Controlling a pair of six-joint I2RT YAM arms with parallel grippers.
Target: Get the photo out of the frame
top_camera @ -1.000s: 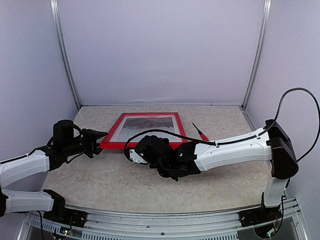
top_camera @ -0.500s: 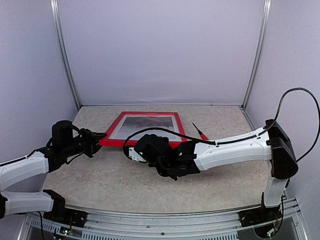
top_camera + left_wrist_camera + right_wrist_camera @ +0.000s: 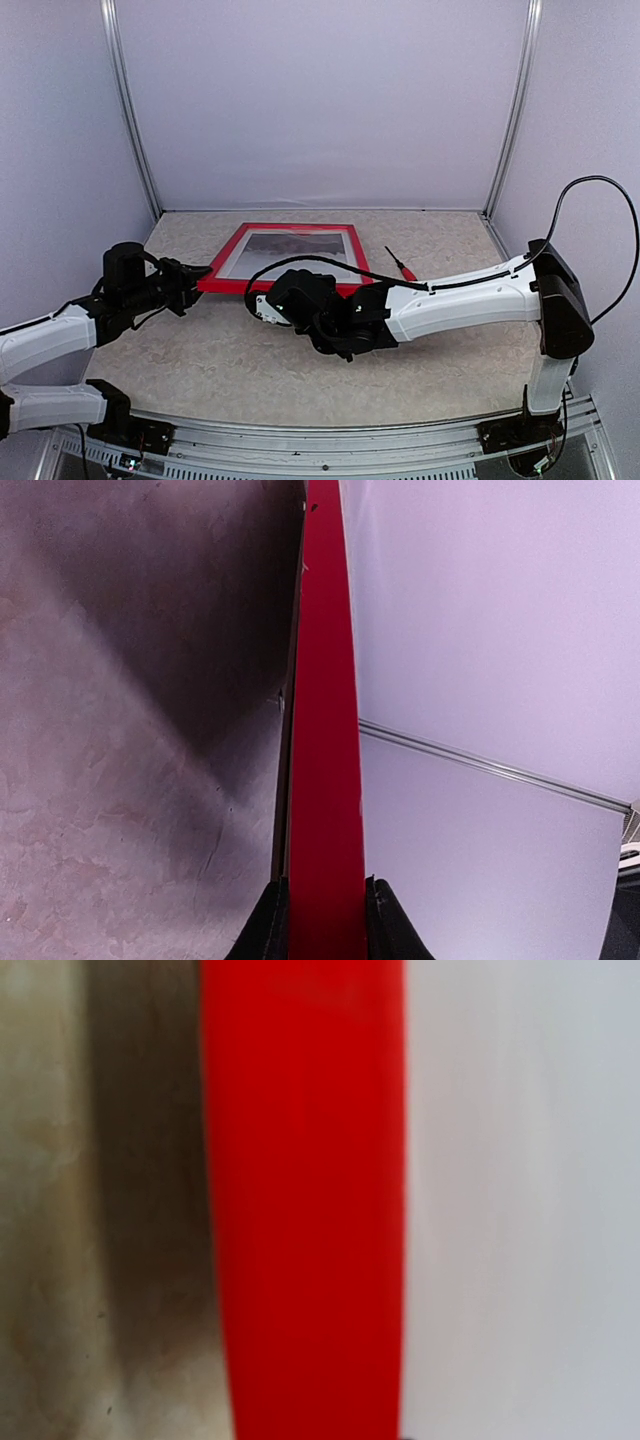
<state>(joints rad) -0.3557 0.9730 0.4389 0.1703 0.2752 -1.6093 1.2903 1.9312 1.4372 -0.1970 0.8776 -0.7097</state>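
Locate the frame (image 3: 300,227) at the centre of the top view, with the photo (image 3: 292,250) inside its red rim. The left gripper (image 3: 203,272) meets the rim's lower-left corner. Bare table (image 3: 200,370) lies below the near rim. A screwdriver (image 3: 402,265) lies near the right rim, apart from it.

Only the left wrist view shows the fingers (image 3: 270,930) clamped either side of the rim (image 3: 322,730). The right gripper (image 3: 296,292) sits at the near rim. Its wrist view shows only blurred red rim (image 3: 300,1200), so you cannot tell its finger state.
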